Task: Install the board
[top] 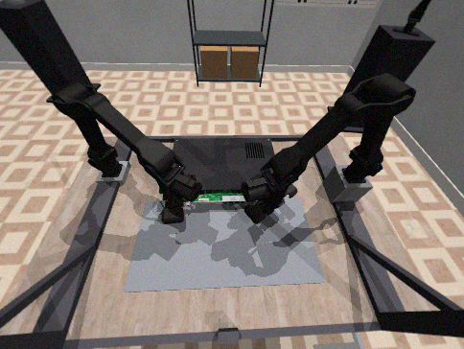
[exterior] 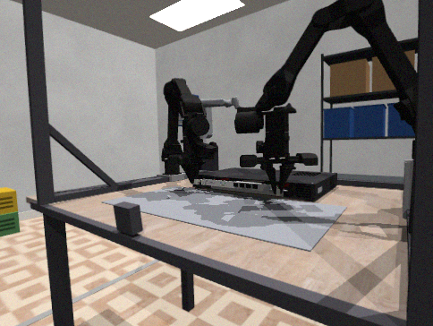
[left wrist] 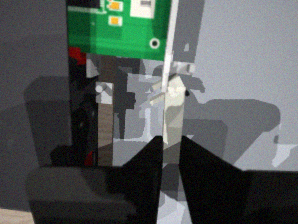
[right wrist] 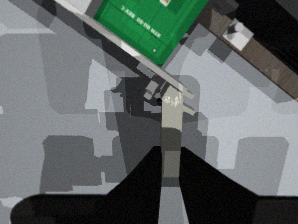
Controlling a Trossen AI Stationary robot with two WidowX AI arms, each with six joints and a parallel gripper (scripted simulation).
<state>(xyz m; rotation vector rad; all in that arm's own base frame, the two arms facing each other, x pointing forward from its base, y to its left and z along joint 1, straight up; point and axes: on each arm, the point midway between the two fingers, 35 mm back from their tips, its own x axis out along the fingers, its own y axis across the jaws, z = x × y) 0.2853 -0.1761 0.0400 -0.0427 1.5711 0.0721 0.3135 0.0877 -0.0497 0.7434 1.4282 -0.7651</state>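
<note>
Two levers [left wrist: 173, 112] [right wrist: 171, 112] — one board [top: 216, 197] [left wrist: 120, 37] [right wrist: 150, 30].
</note>
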